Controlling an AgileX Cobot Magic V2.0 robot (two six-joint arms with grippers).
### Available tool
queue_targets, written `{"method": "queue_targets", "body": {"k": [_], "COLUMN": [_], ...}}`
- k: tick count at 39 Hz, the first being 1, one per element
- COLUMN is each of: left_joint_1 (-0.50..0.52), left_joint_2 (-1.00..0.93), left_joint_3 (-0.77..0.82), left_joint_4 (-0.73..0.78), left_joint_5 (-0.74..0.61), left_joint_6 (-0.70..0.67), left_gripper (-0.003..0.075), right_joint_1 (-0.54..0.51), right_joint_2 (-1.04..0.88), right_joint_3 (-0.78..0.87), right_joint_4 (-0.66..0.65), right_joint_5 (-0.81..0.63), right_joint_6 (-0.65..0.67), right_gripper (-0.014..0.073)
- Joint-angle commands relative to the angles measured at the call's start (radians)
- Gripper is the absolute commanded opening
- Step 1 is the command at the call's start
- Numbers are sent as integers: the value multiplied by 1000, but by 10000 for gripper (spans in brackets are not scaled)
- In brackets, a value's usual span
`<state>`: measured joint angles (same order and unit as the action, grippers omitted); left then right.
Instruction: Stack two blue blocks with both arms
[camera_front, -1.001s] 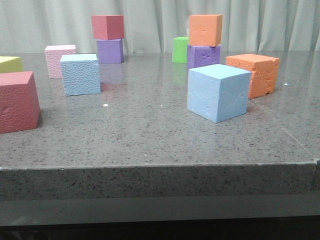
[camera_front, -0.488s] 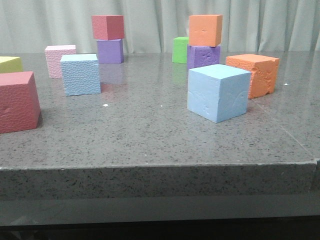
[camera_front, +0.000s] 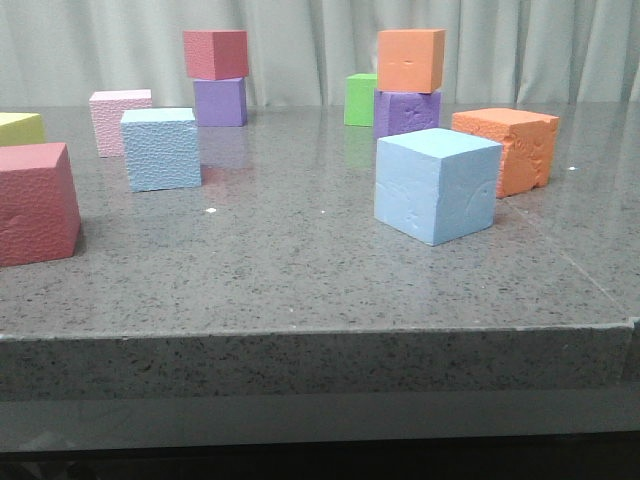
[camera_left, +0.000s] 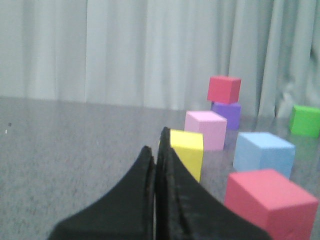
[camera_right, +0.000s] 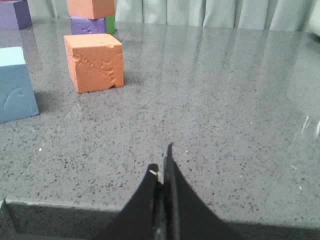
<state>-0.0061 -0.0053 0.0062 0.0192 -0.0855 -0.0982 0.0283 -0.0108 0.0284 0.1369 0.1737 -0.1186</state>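
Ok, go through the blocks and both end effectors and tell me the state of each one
Smooth blue block: on the table, unstacked, not gripped.
Pebbled blue block: on the table, unstacked, not gripped.
Left end effector: shut, empty.
Right end effector: shut, empty.
Orange block: stacked on a purple block.
Red block: stacked on a purple one.

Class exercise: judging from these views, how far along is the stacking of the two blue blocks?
Nothing is done yet. The pebbled sky-blue foam cube and the smooth sky-blue foam cube sit apart on the grey stone table. The left gripper and right gripper hold nothing, jaws closed. Grasping, lifting and stacking remain.
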Motion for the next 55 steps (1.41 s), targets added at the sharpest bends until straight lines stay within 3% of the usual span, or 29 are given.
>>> {"method": "queue_targets", "body": {"k": [1,7,16,23,27,33,44,49,52,55], "left_joint_1": [1,1,1,1,1,1,1,1,1,1], "left_joint_2": [-18,-18,-12,69,197,395,495,495,495,495], "left_joint_3": [3,3,-56,-235,-364,-538,-606,-606,-606,-606], "left_joint_4": [-7,-7,-19,-19,-19,61,62,62,62,62], "left_joint_5": [-170,-254,-283,-79,114,283,278,278,278,278], "left_joint_6": [0,-1,-4,-4,-4,2,2,2,2,2], "left_gripper": [-20,-20,-20,-20,-20,-20,-20,-20,-7,73], "right_joint_1": [-7,-7,-7,-7,-7,-7,-7,-7,-7,-7], "right_joint_2": [-17,-17,-17,67,194,412,501,501,501,501], "right_joint_3": [-7,-40,-244,-438,-559,-695,-721,-721,-721,-721], "right_joint_4": [-9,-9,-9,-9,16,110,115,115,115,115], "right_joint_5": [-135,-202,-90,0,97,254,290,291,291,295], "right_joint_6": [-1,-1,-1,-1,0,0,-1,-1,-1,-1], "right_gripper": [-39,-39,-39,-39,-39,-39,-27,102,253,433]}}
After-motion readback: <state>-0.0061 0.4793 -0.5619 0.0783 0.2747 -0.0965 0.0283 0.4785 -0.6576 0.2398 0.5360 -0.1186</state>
